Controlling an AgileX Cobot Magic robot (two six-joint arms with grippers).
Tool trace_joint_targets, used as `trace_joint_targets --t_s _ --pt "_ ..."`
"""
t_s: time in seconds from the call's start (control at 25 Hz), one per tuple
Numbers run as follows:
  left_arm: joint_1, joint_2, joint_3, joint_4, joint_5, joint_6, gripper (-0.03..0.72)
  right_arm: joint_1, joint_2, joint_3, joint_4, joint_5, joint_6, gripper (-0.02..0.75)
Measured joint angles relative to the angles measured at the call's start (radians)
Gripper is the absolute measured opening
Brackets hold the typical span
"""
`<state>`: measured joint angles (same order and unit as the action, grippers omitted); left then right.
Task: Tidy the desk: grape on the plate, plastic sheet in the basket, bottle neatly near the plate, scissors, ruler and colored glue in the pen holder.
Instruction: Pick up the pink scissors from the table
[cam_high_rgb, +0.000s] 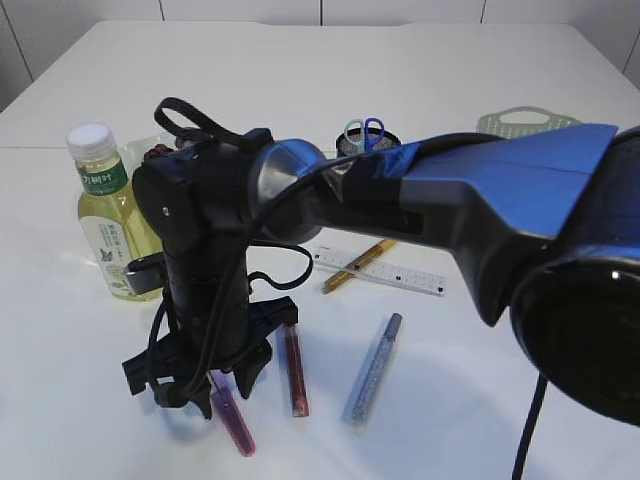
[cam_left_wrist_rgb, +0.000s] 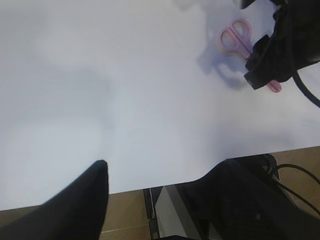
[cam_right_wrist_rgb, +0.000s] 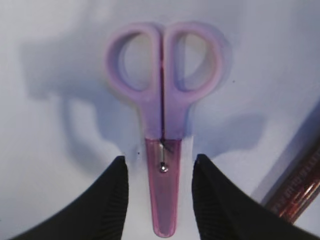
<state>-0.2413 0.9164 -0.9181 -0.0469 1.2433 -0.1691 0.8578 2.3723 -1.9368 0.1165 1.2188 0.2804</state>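
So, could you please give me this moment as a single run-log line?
phase: pre-grasp | right pincer: open, straddling pink scissors flat on table | left pincer: open, idle at table edge | glue sticks, ruler: not yet stowed

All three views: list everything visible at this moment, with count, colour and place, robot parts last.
table: 1, white, under everything
bottle: 1, yellow liquid, white cap, left side
pink scissors: 1, closed, flat on the table between the right gripper's fingers
pen holder: 1, dark, behind the arm, blue and teal scissor handles sticking out
ruler: 1, white, centre
glue sticks: 3, gold across the ruler, red and blue-grey in front
basket: 1, pale green, far right
right gripper: 1, black, open, astride the scissors
left gripper: 1, black, over the table edge
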Motion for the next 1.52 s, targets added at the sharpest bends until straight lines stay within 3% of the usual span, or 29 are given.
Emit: trace_joint_targets --t_s 1.52 --pt "0.0 0.0 0.0 0.0 0.0 0.0 0.505 0.004 0.027 0.0 -0.035 0.0 0.003 0.345"
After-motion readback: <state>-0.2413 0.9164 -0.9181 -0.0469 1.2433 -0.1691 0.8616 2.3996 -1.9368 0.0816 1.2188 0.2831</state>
